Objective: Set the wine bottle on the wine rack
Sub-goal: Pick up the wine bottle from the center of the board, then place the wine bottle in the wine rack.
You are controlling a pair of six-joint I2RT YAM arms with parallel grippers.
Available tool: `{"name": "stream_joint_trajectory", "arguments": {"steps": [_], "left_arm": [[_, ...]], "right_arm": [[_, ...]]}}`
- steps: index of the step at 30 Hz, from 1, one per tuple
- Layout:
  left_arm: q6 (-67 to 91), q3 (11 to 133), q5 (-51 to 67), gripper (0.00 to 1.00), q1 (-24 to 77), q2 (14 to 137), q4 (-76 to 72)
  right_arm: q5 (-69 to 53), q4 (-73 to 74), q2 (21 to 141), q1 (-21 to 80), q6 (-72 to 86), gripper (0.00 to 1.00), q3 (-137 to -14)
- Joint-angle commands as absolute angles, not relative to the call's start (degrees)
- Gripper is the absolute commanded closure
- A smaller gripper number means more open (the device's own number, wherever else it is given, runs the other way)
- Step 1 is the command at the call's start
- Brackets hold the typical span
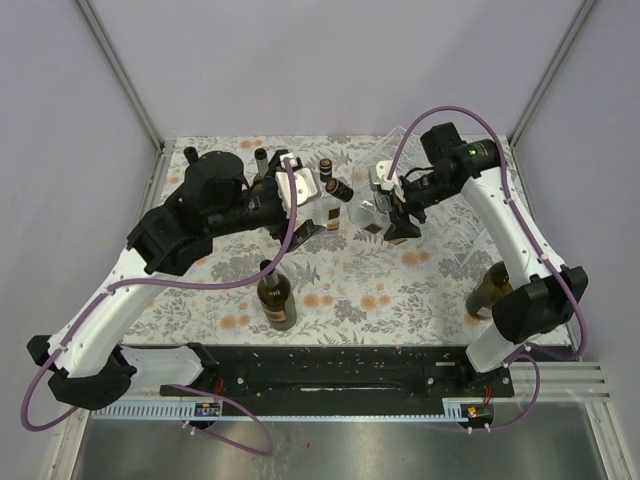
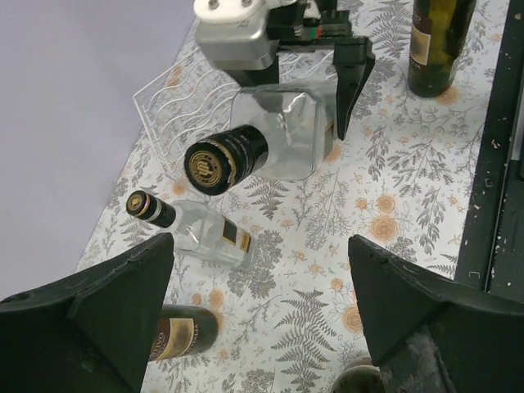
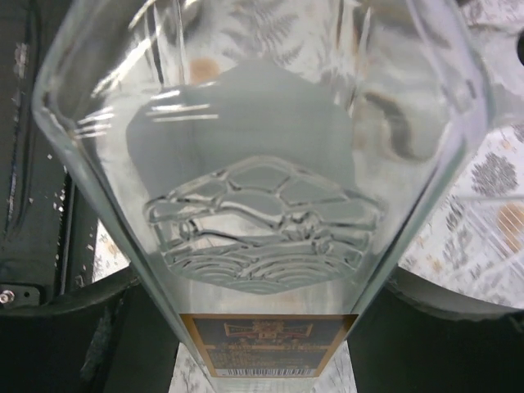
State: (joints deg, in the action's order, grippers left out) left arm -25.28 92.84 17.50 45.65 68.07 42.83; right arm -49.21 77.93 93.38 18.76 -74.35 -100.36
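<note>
Left fingers [image 2: 90, 303] spread apart; right fingers [image 2: 352, 74] clamp the wine bottle [image 2: 286, 135] (level, cap pointing leftward).

Clear square wine bottle [image 2: 274, 135], black cap, held aloft roughly horizontal. Just beside the clear ribbed wine rack [image 2: 174, 102], not yet in a cradle.

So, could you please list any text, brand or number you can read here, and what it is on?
No text can be read in full.
Held bottle: barcode label, print blurred.
Its cap: gold emblem, too small.
Standing clear bottle: label too small.
Dark bottle: letters cut off, blurred.
Green bottle: label blurred.
</note>
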Motion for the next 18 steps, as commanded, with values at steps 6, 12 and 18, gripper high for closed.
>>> {"name": "stream_joint_trajectory", "arguments": {"steps": [6,12,18], "left_arm": [[-25.0,94.7,12.0,0.08,45.4,66.1,39.8],[-23.1,98.7,11.4,0.08,44.3,66.7,39.6],[-22.2,102.9,11.9,0.08,41.9,69.5,40.3]], "right_arm": [[-36.0,78.8,82.4,18.1,-80.2,1.00,-102.9],[-29.9,83.4,84.1,18.1,-88.0,1.00,-106.6],[-19.4,91.0,87.3,17.9,-98.3,1.00,-110.6]]}}
